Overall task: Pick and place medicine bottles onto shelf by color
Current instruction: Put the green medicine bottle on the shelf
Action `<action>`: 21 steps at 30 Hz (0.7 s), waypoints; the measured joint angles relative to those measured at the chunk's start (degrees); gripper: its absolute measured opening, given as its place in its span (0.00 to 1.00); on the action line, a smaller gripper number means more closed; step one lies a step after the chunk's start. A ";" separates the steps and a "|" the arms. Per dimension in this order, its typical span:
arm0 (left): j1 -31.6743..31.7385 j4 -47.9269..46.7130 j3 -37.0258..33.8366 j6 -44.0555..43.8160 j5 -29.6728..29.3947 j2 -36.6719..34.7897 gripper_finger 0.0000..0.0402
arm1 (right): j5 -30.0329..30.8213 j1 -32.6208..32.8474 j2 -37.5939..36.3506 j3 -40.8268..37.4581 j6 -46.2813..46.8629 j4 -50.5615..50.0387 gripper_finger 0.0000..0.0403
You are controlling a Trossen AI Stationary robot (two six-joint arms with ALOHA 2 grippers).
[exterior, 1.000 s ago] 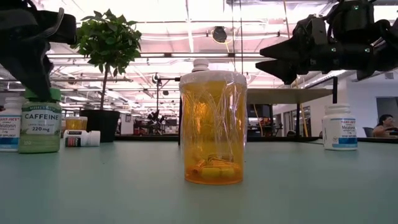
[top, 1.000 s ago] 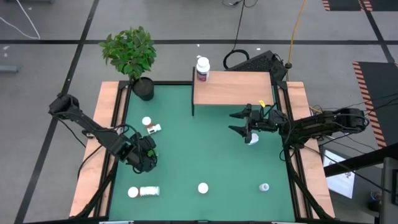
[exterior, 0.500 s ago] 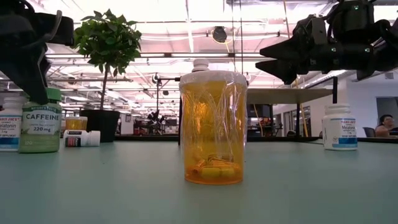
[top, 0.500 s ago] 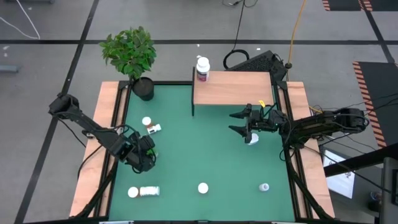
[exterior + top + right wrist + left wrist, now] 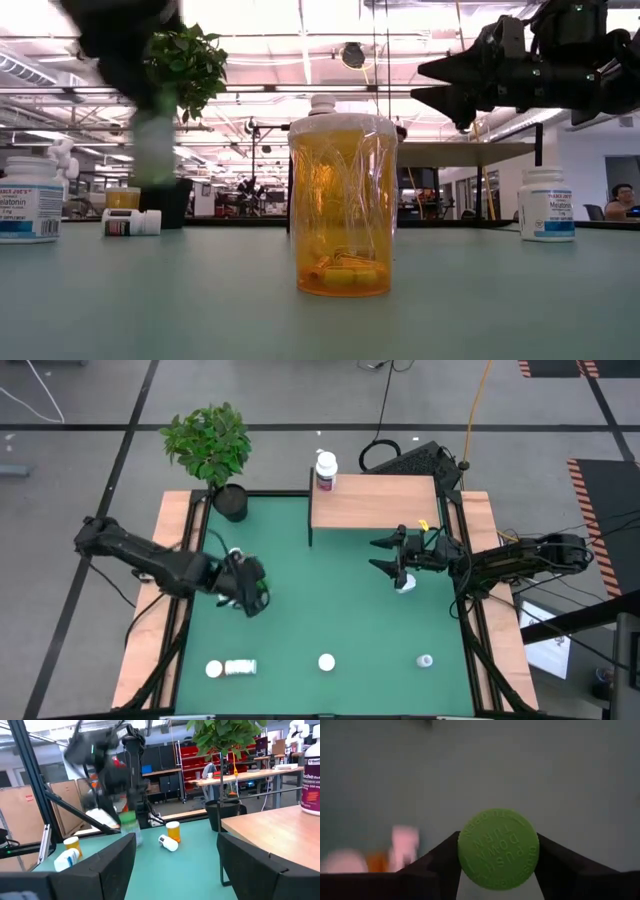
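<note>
My left gripper [image 5: 250, 592] is shut on a green bottle with a green cap [image 5: 498, 848], held above the green mat's left middle. The bottle shows blurred in the low view [image 5: 155, 140] and in the right wrist view [image 5: 129, 822]. My right gripper [image 5: 390, 557] is open and empty, level, in front of the shelf [image 5: 375, 505], just above a white bottle [image 5: 404, 584] that stands on the mat. A white bottle with a pink label [image 5: 326, 470] stands on the shelf's far left corner. My left gripper pinches the round green cap [image 5: 470, 845] at the bottle's top between its two fingers, one on each side. The fingers come from above, pointing down. The bottle hangs upright below them, lifted clear of the mat.
An orange bottle with a white cap [image 5: 327, 661] stands near the front middle. By the left gripper a white bottle lies, and an orange one and another white one stand; two more [image 5: 230, 668] are at the front left, a small one [image 5: 426, 660] at the front right. A potted plant [image 5: 210, 445] stands at the far left.
My left gripper has lifted the green-capped bottle off the mat and carried it up, toward the table's far edge and to the right. The bottle stays upright in the hold.
</note>
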 joint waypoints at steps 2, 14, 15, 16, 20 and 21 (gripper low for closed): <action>3.45 1.87 5.49 7.95 0.17 1.76 0.50 | 0.00 0.00 0.01 0.00 1.30 0.01 0.68; 24.39 -2.31 42.70 36.45 6.60 22.22 0.50 | -0.08 1.22 -0.01 0.02 4.95 -2.28 0.68; 26.04 -2.59 45.28 37.58 6.94 23.99 0.50 | -0.11 1.38 0.03 0.02 4.95 -2.64 0.68; 27.62 -3.66 47.60 38.53 7.60 25.95 0.51 | -0.05 1.55 0.03 0.02 4.95 -2.81 0.68; 32.68 -6.41 55.18 42.40 9.51 33.27 0.53 | -0.07 1.86 0.01 0.02 3.83 -4.77 0.68; 33.54 -6.71 56.33 43.02 9.52 34.72 0.53 | -0.05 1.86 -0.02 0.02 3.12 -5.46 0.68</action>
